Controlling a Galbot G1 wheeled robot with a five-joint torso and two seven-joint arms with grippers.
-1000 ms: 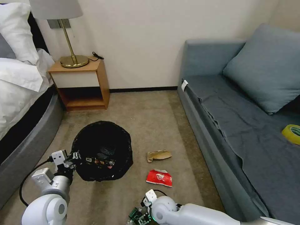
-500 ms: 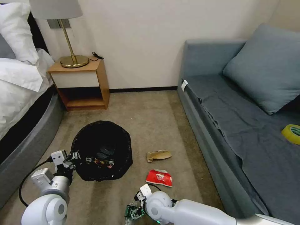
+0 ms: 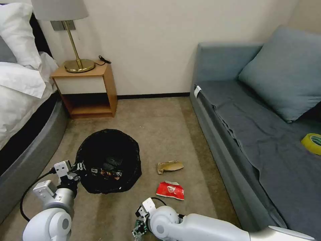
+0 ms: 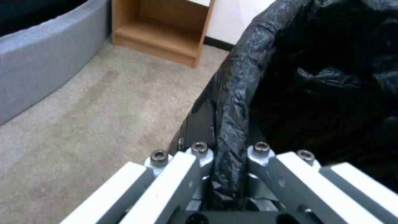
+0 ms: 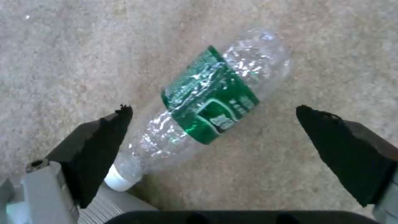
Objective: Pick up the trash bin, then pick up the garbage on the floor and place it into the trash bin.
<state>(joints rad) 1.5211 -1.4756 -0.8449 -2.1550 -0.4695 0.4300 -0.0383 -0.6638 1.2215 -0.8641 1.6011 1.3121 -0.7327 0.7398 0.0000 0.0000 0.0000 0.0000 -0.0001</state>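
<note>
Trash bin first, on your left: it stands on the carpet between the bed and the sofa, lined with a crinkled black bag, and some litter already lies inside. Your left gripper is clamped on its near-left rim; in the left wrist view you see the bag-covered rim pinched between the two fingers, one outside the wall and one inside. Beyond the bin, against the wall, stands the wooden nightstand with a brass lamp.

Moving right, a crumpled tan paper scrap lies on the carpet just beside the bin, and a red-and-white wrapper lies nearer to you, apart from it. Your right gripper hangs low over the floor at the bottom of the head view, jaws spread wide. In the right wrist view the clear plastic bottle with the green label lies on its side, slanting between the two dark fingertips, touched by neither. Far right, a yellow tape roll rests on the sofa.
</note>
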